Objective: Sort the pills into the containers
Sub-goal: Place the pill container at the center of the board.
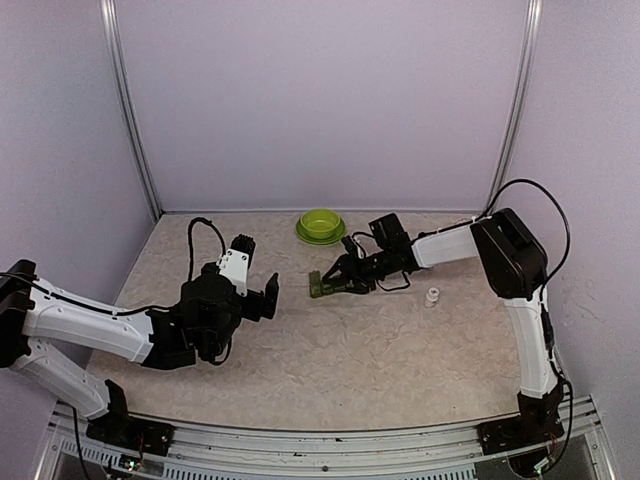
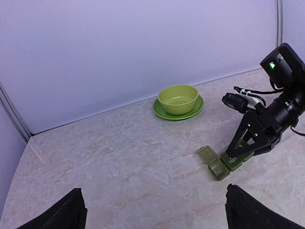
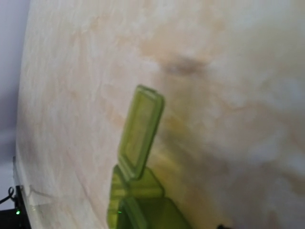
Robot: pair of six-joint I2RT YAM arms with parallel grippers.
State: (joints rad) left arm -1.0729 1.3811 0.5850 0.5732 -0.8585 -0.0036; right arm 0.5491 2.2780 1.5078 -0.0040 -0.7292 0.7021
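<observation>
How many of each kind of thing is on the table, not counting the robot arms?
Lime green bowl: 1
Green plate: 1
Dark green pill box: 1
Small white bottle: 1
Total: 4

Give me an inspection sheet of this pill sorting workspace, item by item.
Surface: marbled beige tabletop, no spills seen.
Job's things: dark green pill box, one end lid open; pills: nothing seen.
Clutter: lime green bowl on a matching plate; small white bottle standing apart.
Grippers: left gripper jaws wide open, holding nothing; right gripper jaws parted over the pill box.
Cables: black cable loops on both arms.
Surroundings: pale walls, metal corner posts.
</observation>
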